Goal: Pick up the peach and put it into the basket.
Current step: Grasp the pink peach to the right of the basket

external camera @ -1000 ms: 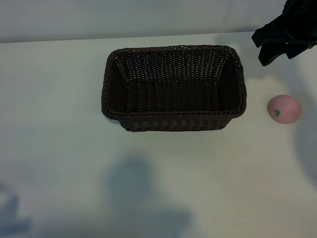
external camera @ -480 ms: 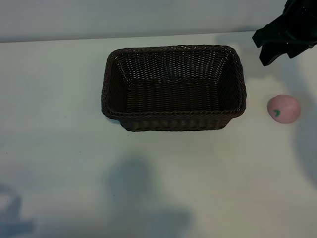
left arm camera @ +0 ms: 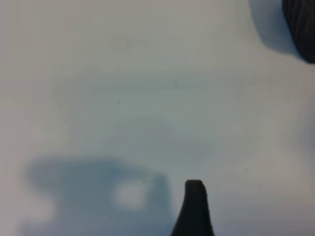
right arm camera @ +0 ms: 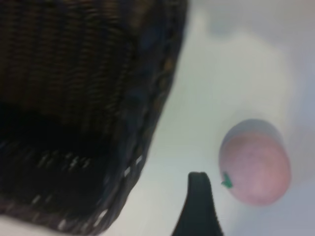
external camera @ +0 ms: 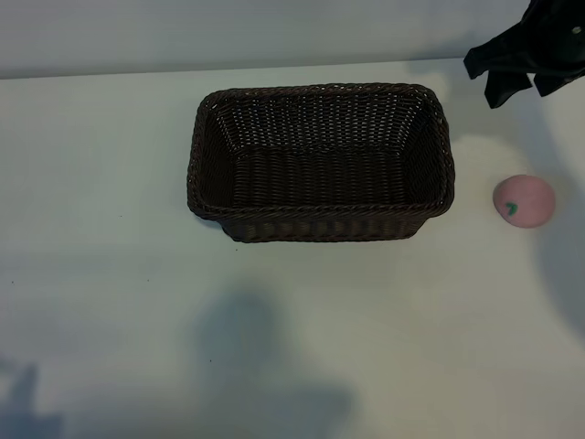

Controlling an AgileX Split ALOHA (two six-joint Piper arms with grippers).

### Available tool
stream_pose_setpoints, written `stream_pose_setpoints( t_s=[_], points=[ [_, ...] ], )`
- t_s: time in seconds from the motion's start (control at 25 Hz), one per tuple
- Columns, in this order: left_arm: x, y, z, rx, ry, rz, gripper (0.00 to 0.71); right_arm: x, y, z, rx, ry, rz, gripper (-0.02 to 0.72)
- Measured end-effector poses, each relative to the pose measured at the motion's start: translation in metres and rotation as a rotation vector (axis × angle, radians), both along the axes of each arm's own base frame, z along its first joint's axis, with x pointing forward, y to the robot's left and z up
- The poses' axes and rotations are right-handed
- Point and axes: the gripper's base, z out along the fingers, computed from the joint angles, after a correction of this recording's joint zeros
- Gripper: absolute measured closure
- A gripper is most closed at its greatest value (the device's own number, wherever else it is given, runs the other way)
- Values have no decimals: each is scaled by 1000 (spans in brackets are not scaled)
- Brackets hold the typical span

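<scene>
- Since the peach point(external camera: 524, 201) sits on the white bench point(external camera: 110, 183) off the basket's point(external camera: 320, 163) right-hand short end in the outside view, the whole next move comes down to one thing: the fruit lies nearer the camera than the right claw point(external camera: 523, 71), which hangs dark at the top right corner, apart from it and not yet over it.
- Right claw looks spread wide and has nothing in it. In its own wrist view only one fingertip point(right arm camera: 198, 196) pokes into frame, just beside the peach point(right arm camera: 255, 161), with the basket wall point(right arm camera: 147, 123) on the fingertip's other side.
- Right arm is clearly the nearer one, I'd say. The left claw isn't in the outside view at all; its wrist camera shows a single fingertip point(left arm camera: 194, 206) over bare bench, with just a corner of the basket point(left arm camera: 302, 24) at the edge. It's open too, holding nothing.
- No long axis to line up on, the peach is basically a ball with a small green mark facing the camera. The basket runs long side to side and is empty.
- Brands, labels, writing: none that I can spot anywhere.
</scene>
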Motion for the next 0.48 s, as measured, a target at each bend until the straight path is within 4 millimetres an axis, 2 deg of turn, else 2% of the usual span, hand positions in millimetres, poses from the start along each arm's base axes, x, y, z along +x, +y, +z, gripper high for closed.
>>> stream_pose_setpoints(
  t_s=[0.28, 0.48],
  points=[
    [-2, 0, -1, 1, -14, -27, 113, 14, -8, -28, -42, 41, -70, 154],
    [-3, 1, -2, -1, -12, -116, 113, 13, -34, -50, -49, 92, -135, 154]
  ],
)
